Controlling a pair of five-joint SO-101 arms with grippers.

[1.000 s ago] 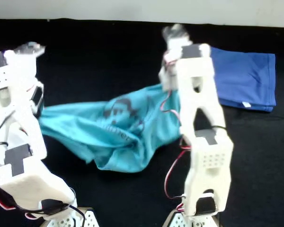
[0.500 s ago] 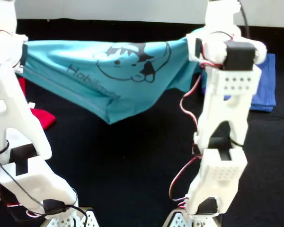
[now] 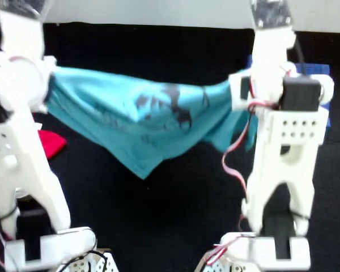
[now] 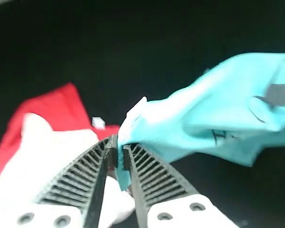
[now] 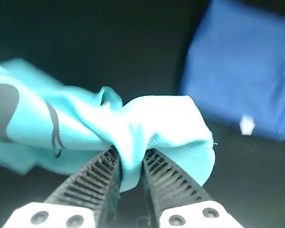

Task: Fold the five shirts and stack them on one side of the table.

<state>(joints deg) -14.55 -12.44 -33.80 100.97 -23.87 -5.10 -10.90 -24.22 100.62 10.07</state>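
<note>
A teal shirt (image 3: 141, 116) with a dark print hangs stretched in the air between both arms, its lower edge sagging to a point over the table. My left gripper (image 4: 118, 154) is shut on one end of the teal shirt (image 4: 213, 109). My right gripper (image 5: 130, 159) is shut on the other end of the teal shirt (image 5: 152, 123). In the high view the left arm (image 3: 20, 85) stands at the left and the right arm (image 3: 277, 96) at the right, both raised high.
A folded blue shirt (image 5: 242, 71) lies on the black table at the back right, partly behind the right arm (image 3: 323, 71). A red shirt (image 3: 48, 141) lies at the left; it shows as the red shirt (image 4: 52, 114) below my left gripper.
Both arms lifted the teal shirt off the table and stretched it out. It now hangs well above the table.
</note>
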